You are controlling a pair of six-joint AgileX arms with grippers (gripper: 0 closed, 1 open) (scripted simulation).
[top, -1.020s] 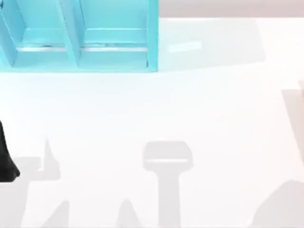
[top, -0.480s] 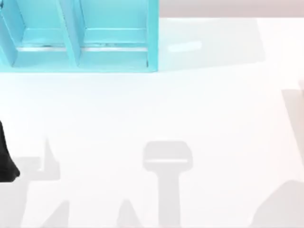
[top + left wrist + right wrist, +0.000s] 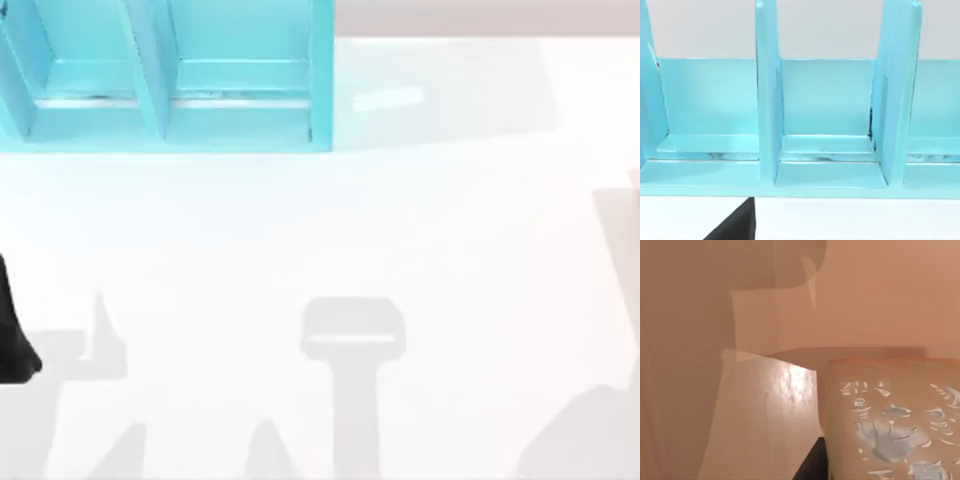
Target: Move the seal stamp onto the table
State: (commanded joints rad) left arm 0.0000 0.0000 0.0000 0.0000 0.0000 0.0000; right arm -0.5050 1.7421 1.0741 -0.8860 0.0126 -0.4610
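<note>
The seal stamp (image 3: 890, 420) looms very close in the right wrist view, a tan-brown block with a flaky pale mark on the face toward the camera. It sits among tan-lit surfaces, and what it rests on cannot be told. A dark sliver of my right gripper (image 3: 810, 467) shows beside the stamp. The glossy white table (image 3: 400, 220) spreads across the top view. My left arm (image 3: 12, 335) is a black shape at the table's left edge, and a black wedge of the left gripper (image 3: 735, 225) shows in front of the shelf.
A turquoise-blue shelf unit (image 3: 170, 80) with upright dividers stands at the table's back left. The left wrist view faces its compartments (image 3: 820, 100). Grey shadows of the arms lie on the front half of the table (image 3: 350, 340).
The grey shadow at the front right corner of the top view has spread a little to the left. The left arm and the shelf have not moved.
</note>
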